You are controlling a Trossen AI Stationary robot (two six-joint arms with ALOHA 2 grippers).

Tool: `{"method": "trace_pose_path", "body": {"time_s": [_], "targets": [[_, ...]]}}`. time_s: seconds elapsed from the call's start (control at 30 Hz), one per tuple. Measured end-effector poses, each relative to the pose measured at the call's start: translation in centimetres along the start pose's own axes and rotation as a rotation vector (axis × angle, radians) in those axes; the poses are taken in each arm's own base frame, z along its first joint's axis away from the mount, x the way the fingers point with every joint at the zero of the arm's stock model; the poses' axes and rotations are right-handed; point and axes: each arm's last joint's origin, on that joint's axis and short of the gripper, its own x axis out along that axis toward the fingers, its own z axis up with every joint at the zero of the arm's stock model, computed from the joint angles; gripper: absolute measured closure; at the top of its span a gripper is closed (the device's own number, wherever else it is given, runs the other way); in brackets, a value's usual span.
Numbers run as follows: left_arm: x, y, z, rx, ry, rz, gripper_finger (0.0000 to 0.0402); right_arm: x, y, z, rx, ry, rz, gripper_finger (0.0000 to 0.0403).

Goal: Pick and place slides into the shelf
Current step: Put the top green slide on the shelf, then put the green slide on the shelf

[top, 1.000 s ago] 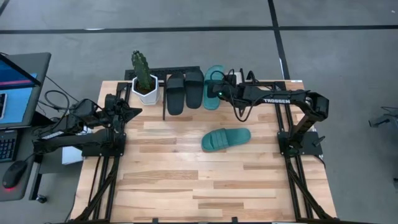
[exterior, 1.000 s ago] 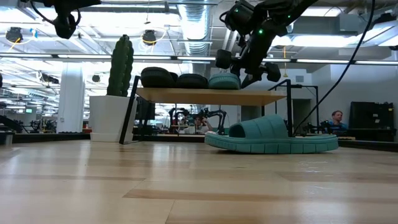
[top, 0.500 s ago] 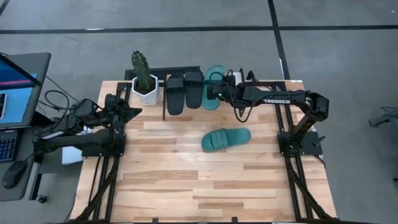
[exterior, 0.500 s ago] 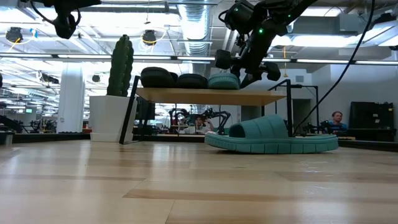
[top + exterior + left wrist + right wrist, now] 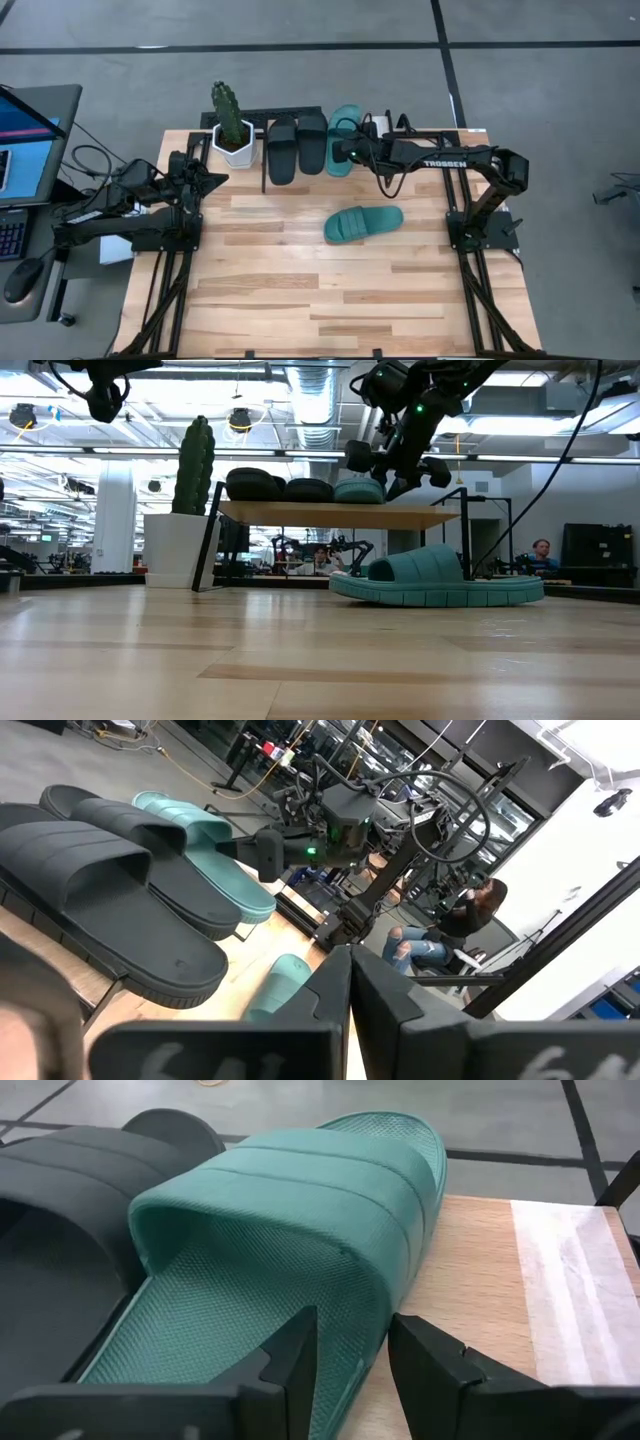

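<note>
The shelf stands at the table's far edge, its wooden top carrying two black slides and a teal slide side by side, soles down. A second teal slide lies sole-down on the tabletop, in the middle. My right gripper is open, low over the near end of the shelf's teal slide; one finger stands over its footbed, the other outside its right rim. My left gripper is shut and waits above the table's left side, touching nothing. My right gripper comes at the shelf's teal slide slanting down from the table's right side. Its fingers stand on either side of the slide's right rim, beside the strap. Whether they touch the rim I cannot tell. The slide rests flat on the shelf.
A cactus in a white pot stands at the shelf's left end. The shelf's white right end is bare beside the teal slide. A laptop sits off the table's left. People sit in the room behind.
</note>
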Motion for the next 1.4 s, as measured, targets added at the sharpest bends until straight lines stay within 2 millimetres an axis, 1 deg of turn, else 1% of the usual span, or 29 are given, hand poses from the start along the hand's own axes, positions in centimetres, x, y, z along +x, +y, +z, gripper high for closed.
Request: {"method": "trace_pose_path", "body": {"time_s": [0.33, 0.93, 1.07, 1.3, 1.4], "targets": [[0.0, 0.0, 0.0, 0.0, 0.0, 0.0, 0.0401, -0.02, 0.0, -0.02, -0.028, -0.001, -0.002, 0.0289], [0.0, 0.0, 0.0, 0.0, 0.0, 0.0, 0.0401, 0.21, -0.17, 0.23, -0.017, -0.008, -0.007, 0.0287], [0.0, 0.0, 0.0, -0.001, 0.0, 0.0, 0.0401, 0.22, -0.15, 0.27, -0.013, -0.01, -0.004, 0.0265], [0.0, 0.0, 0.0, -0.002, 0.0, 0.0, 0.0401, 0.2, -0.13, 0.23, -0.015, -0.008, -0.003, 0.0192], [0.0, 0.0, 0.0, -0.003, 0.0, 0.0, 0.0401, 0.19, -0.15, 0.22, -0.016, -0.007, -0.004, 0.0171]]}}
